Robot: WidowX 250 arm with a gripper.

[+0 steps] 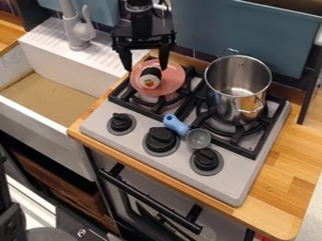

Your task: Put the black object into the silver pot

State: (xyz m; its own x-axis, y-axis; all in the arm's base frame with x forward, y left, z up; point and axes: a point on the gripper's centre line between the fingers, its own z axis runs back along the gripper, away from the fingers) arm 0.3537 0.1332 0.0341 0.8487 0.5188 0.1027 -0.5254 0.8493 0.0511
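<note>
Claw (146,68), spread apart, upper left of frame; black roll (150,77) just below the gap, long axis roughly frame-vertical.

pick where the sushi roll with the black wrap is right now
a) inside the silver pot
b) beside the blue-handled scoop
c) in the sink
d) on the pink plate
d, the sushi roll lies on the pink plate on the left rear burner, below the open claw, while the silver pot stands on the burner to the right.
</note>
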